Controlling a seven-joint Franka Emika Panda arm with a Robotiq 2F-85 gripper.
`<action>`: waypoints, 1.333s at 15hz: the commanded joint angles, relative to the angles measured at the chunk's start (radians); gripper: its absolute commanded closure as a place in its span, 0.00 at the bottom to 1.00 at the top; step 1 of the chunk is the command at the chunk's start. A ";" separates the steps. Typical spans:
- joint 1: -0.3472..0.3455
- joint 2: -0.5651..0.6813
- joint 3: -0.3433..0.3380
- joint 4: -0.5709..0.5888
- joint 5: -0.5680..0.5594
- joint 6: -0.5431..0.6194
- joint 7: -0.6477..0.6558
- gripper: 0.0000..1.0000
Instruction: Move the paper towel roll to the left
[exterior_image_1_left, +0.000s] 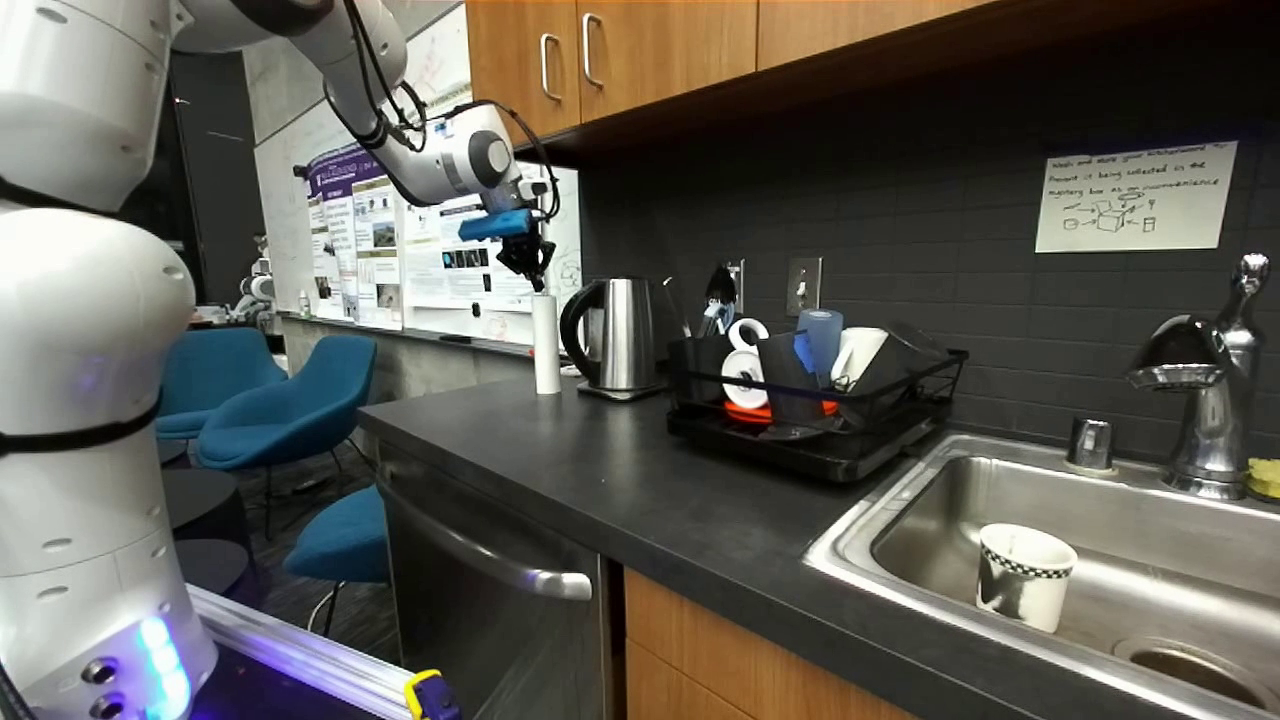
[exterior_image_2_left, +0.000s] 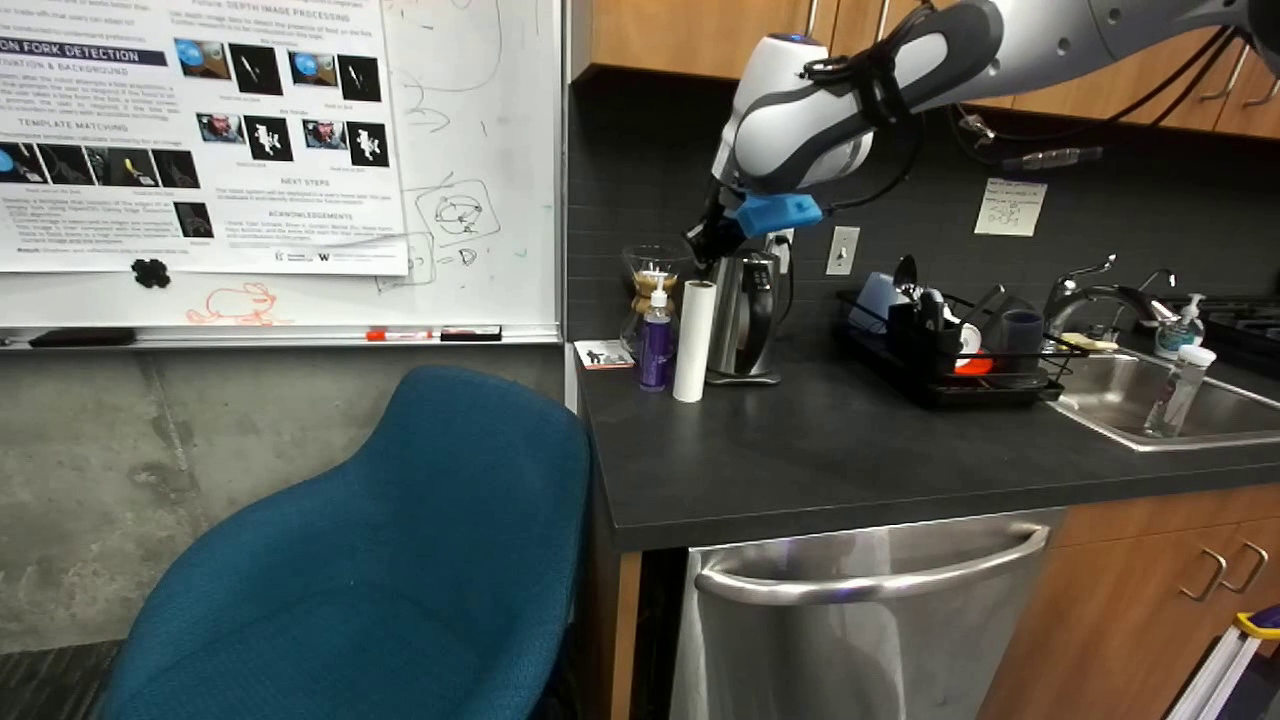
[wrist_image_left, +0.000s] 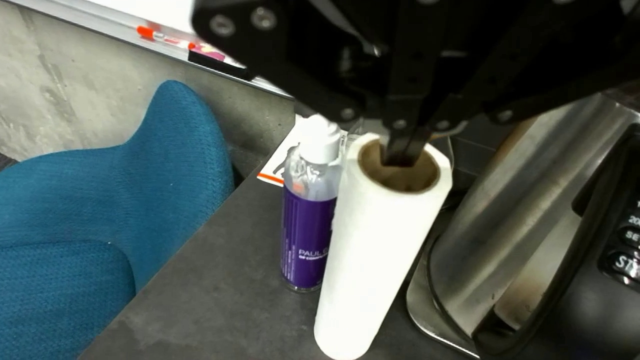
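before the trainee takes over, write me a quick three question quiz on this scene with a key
1. Multiple choice: in the wrist view, what stands on the opposite side of the paper towel roll from the kettle?
a) the dish rack
b) a purple-labelled bottle
c) the sink

2. True or false: the paper towel roll lies in the sink.

3. Fill in the missing word: the jaws of the end effector are ____.

Key
1. b
2. False; it is on the counter.
3. shut
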 joint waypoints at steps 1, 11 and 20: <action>0.017 0.031 -0.019 0.047 -0.032 -0.023 0.028 1.00; 0.020 0.055 -0.019 0.062 -0.025 -0.060 0.025 1.00; 0.026 0.063 -0.013 0.079 -0.020 -0.124 0.022 0.73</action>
